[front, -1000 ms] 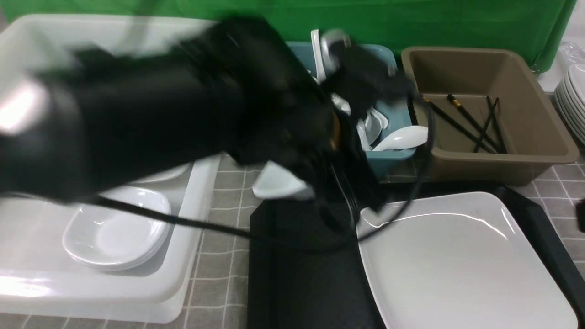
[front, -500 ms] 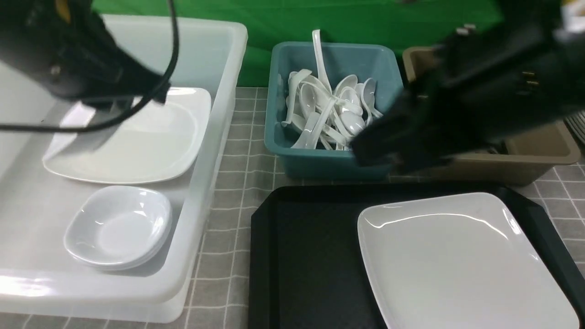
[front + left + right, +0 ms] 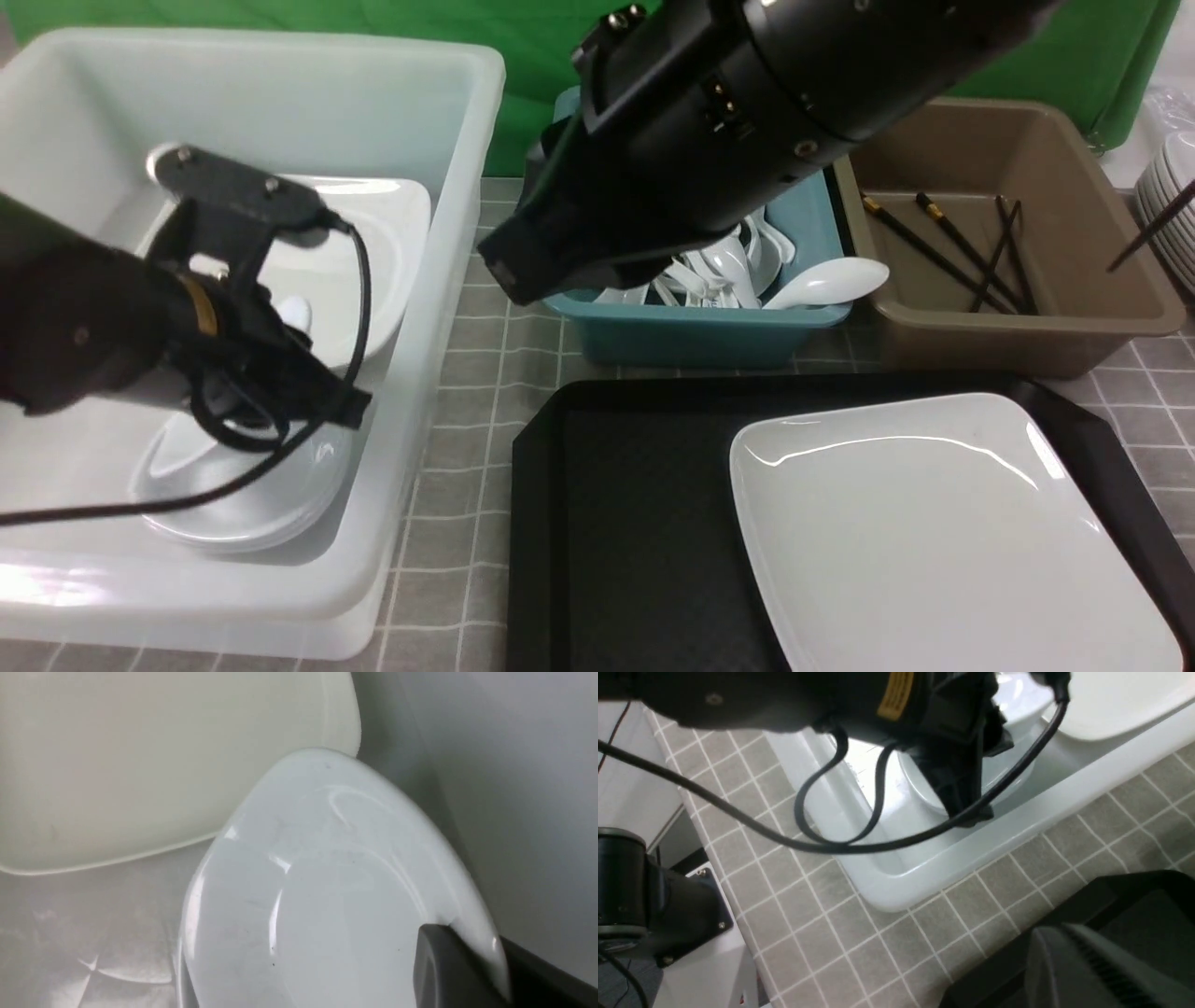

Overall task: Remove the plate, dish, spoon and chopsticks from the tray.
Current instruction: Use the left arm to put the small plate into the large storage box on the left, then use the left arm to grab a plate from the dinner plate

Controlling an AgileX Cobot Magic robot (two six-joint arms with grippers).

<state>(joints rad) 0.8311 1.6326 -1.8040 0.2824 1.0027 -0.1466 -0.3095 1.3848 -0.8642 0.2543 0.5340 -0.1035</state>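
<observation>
Bright overall; highlights streak the plate (image 3: 952, 532), tub (image 3: 233, 597) glaring.

Plate (image 3: 943, 541) = glossy white, smooth; tray (image 3: 644, 551) = blk plastic, matt; backdrop (image 3: 532, 84) = grn cloth.

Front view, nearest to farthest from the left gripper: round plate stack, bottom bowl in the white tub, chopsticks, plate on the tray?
1. Bottom bowl, left, just beneath
2. Plate, right, on the tray
3. Chopsticks, right, brown tub
4. Round plate stack, far right
</observation>
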